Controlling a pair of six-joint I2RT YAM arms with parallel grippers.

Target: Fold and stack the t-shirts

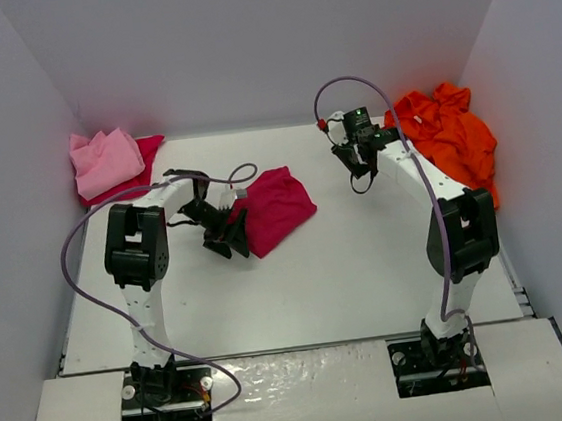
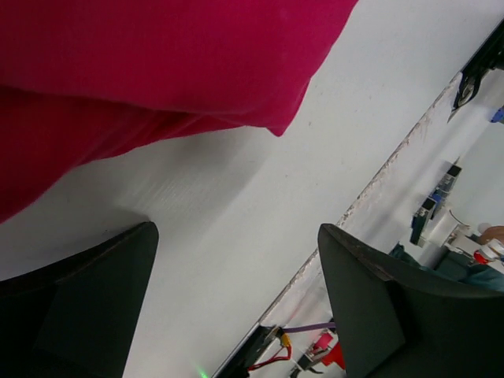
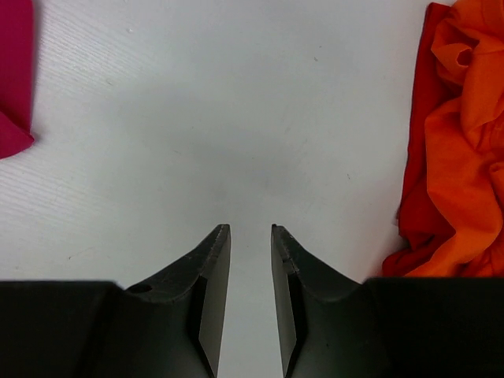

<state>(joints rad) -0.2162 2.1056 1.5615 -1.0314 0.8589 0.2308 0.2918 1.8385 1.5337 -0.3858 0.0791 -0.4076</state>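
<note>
Table (image 1: 368, 272), white and walled on three sides, carries all the cloth. Biggest is the orange heap (image 1: 449, 137) at the back right, crumpled and unfolded; I cannot tell how many shirts are in it. Next is the crimson shirt (image 1: 279, 209) near the middle, lying as a compact folded shape. At the back left corner a pink shirt (image 1: 105, 161) sits loosely bunched on top of more crimson cloth (image 1: 146, 152).

The left gripper (image 1: 226, 238) is at the crimson shirt's left edge with its jaws spread wide and nothing between them. Its wrist view shows the cloth just ahead of the fingers. The right gripper (image 1: 360, 170) hangs over bare table between the crimson shirt and the orange heap. Its jaws are drawn almost together, with only a slit between them, and hold nothing.

The likely trouble is at the left. If those jaws pinch only the upper layer, a lift would probably peel the fold open. A low drag could rumple the shirt. On the right, a grab into the heap could haul up a tangle rather than one shirt.
</note>
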